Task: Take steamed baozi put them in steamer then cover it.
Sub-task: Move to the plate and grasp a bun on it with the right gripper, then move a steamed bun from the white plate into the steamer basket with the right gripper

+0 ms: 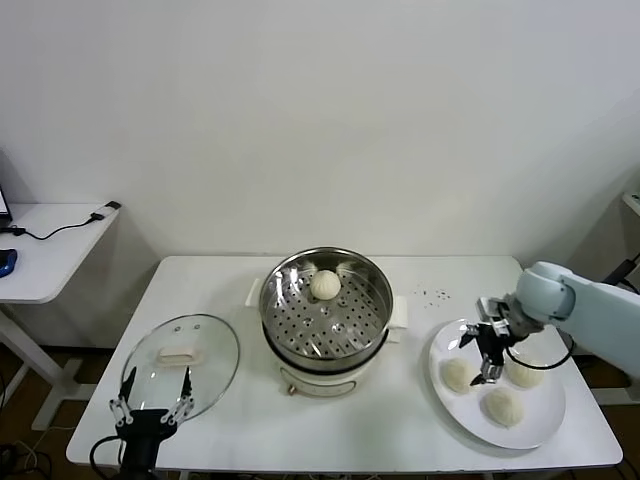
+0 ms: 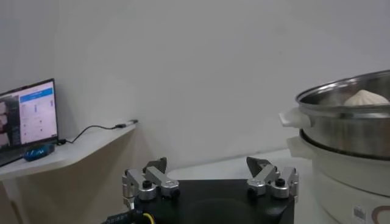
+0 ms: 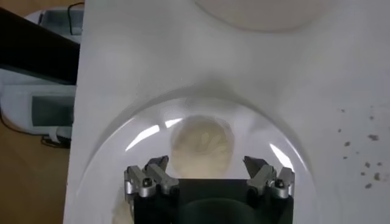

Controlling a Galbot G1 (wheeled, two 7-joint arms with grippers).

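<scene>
The steamer stands mid-table with one baozi on its perforated tray. Three more baozi lie on a white plate at the right. My right gripper hangs open just above the plate, next to the left bun. In the right wrist view that bun sits between the open fingertips of the gripper, untouched. The glass cover lies flat at the table's left. My left gripper is open and empty at the cover's near edge; in its wrist view it faces the wall.
A white side desk with a cable stands left of the table; a laptop rests on it. Dark specks dot the table right of the steamer. The wall is close behind.
</scene>
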